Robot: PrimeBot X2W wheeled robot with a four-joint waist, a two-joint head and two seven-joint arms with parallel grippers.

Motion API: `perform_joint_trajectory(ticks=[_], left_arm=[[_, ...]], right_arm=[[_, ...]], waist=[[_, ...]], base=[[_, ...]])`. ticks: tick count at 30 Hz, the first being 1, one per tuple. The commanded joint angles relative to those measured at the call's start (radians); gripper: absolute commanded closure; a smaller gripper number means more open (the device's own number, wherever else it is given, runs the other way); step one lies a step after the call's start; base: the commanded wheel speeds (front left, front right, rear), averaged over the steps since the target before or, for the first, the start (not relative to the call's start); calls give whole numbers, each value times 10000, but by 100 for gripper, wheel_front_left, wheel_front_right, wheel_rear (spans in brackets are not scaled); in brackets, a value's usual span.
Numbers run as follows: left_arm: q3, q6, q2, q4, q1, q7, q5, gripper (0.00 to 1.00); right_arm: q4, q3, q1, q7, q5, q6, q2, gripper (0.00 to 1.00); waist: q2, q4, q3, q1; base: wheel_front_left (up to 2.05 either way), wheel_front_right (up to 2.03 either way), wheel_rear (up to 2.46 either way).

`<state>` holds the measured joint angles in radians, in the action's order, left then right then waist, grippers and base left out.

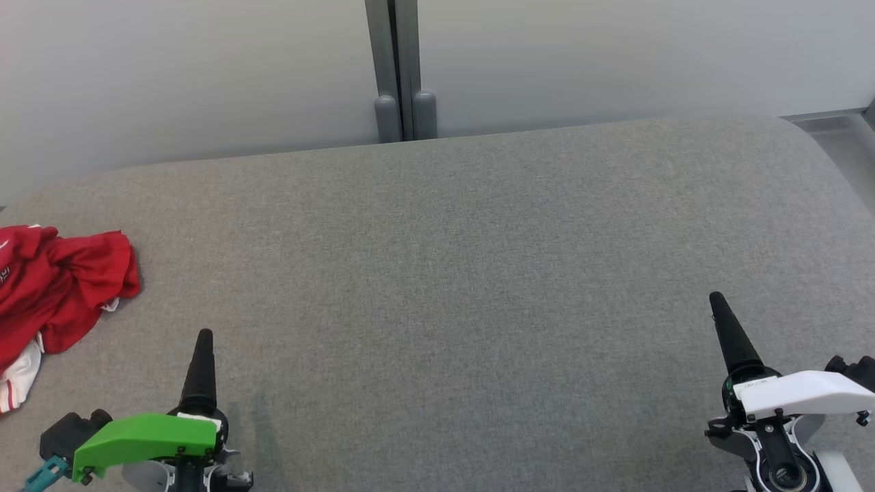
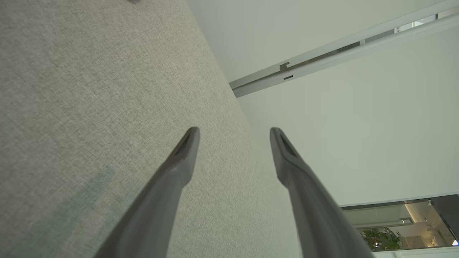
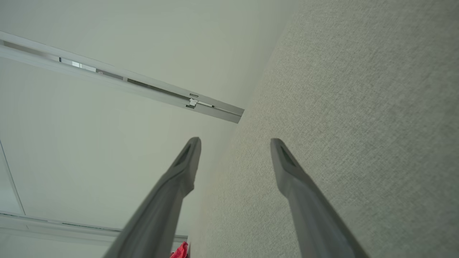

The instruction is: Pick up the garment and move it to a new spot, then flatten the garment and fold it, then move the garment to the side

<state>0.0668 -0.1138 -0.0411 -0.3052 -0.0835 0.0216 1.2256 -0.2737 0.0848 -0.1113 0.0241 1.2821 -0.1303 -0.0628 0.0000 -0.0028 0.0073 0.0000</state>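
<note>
Item one, far left: garment (image 1: 61, 287), a crumpled red heap with white showing at its near end, lying on the grey bench (image 1: 451, 273) at its left margin and partly cut off by the frame edge. Its long axis appears to run near-to-far, slanting a little rightward. Item two, lower left: left pincer (image 1: 203, 348) under a green cover (image 1: 147, 437), low over the near edge of the bench, pointing away from the robot. The garment lies to its left and slightly ahead, near but apart. In its wrist view the fingers (image 2: 183, 154) stand spread wide with nothing between them, over bare cloth. Item three, centre: open grey bench, backed by a pale wall (image 1: 205, 68). Item four, lower right: right pincer (image 1: 726, 321) under a white cover (image 1: 800, 393), in a matching pose, spread wide and holding nothing, well apart from the garment. Judgement: the left arm is the nearer, and the pick-up calls for a leftward swing with the wrist turned toward the heap.
</note>
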Motion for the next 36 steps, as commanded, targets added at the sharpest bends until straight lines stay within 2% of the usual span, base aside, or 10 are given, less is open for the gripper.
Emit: perform_joint_trajectory(ticks=[1,13,36], left_arm=[[-43,73,-101,131,-306,-113,-518,0],[-455,450,-175,4,-327,-591,-2669,0],[-1096,939,-261,-388,-461,-1341,-5698,0]], right_arm=[[186,35,-267,-132,-504,-8,-64,0],[227,275,-284,-610,-3079,-8,147,0],[160,-393,-368,-1361,-6339,-7,155,0]], waist=[[0,-1,-1,0],[0,-3,7,0],[0,10,-19,0]], base=[[0,0,0],[0,0,0],[0,0,0]])
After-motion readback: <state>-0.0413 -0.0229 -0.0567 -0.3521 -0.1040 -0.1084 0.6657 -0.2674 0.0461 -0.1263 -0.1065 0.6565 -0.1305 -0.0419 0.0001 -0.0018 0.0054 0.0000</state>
